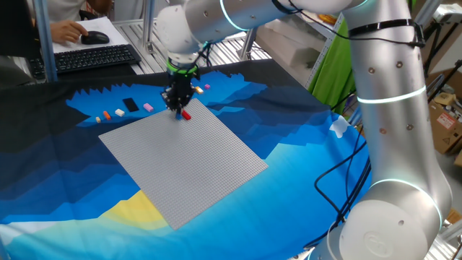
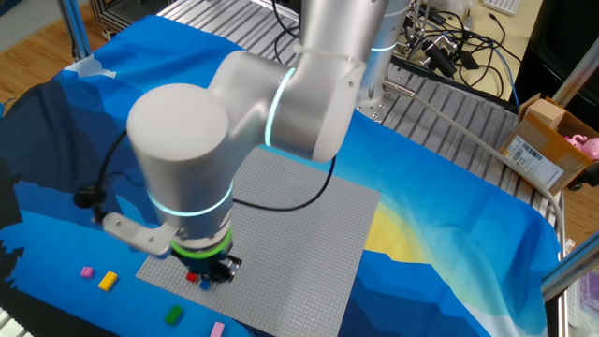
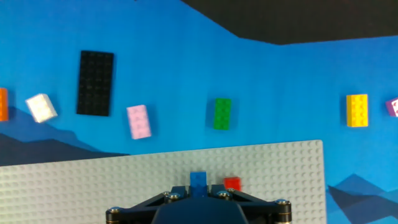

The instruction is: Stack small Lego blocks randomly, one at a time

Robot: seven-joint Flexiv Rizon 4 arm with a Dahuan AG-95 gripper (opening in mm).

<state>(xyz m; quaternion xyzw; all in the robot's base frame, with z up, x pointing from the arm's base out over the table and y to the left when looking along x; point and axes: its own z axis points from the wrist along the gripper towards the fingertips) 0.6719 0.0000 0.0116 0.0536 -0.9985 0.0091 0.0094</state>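
Bricks lay in a row on the blue cloth beyond the grey baseplate (image 3: 93,180): orange brick (image 3: 2,104), white brick (image 3: 41,107), black plate (image 3: 96,74), pink brick (image 3: 138,121), green brick (image 3: 222,114), yellow brick (image 3: 357,110). The gripper (image 3: 198,190) pinched a blue brick (image 3: 198,178) over the baseplate, just beside a red brick (image 3: 232,183).

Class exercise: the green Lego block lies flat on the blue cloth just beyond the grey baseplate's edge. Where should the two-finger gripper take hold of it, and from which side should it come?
Probably from straight above, closing on the two long side faces of the green block. It lies flat with studs up, its long axis running away from the baseplate, and bare cloth on both sides leaves room for the fingers. The pink block sits well apart.
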